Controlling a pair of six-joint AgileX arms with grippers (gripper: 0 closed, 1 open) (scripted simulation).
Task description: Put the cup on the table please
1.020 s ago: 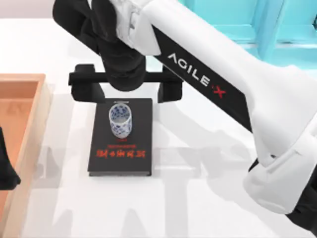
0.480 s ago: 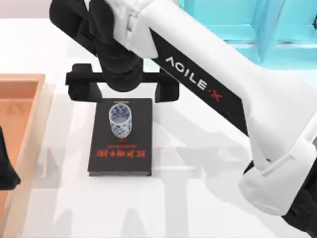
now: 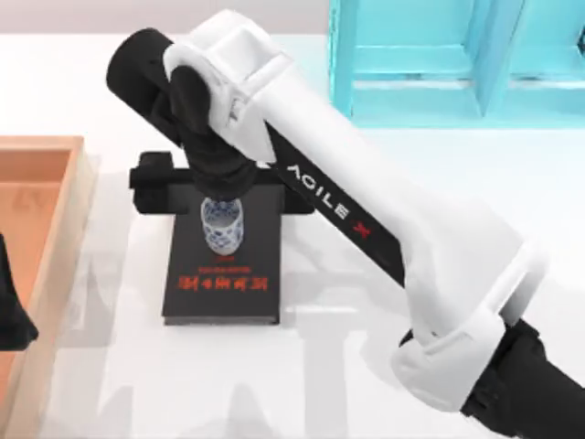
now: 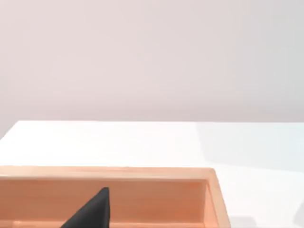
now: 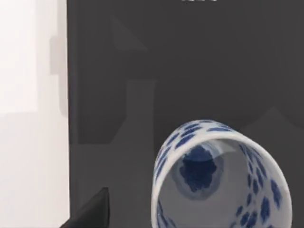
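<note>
The white table (image 3: pixel 366 238) fills most of the top view, with broad bare room to the right of the book and in front of it. A turquoise cabinet (image 3: pixel 457 55) stands at the far right edge, and an orange tray (image 3: pixel 50 238) lies along the left edge, its near wall close to the book's left side. My right arm (image 3: pixel 384 229) reaches diagonally across from the near right corner. The black book (image 3: pixel 224 265) with red lettering lies flat left of centre. The right gripper (image 3: pixel 219 183) hangs over the book's far edge, its crossbar spanning wider than the book; I cannot tell how far its jaws stand apart. The cup (image 3: pixel 222 226) stands upright on the book's far half, just below the gripper. The left gripper (image 3: pixel 11 311) sits parked over the tray; its jaws cannot be made out.
</note>
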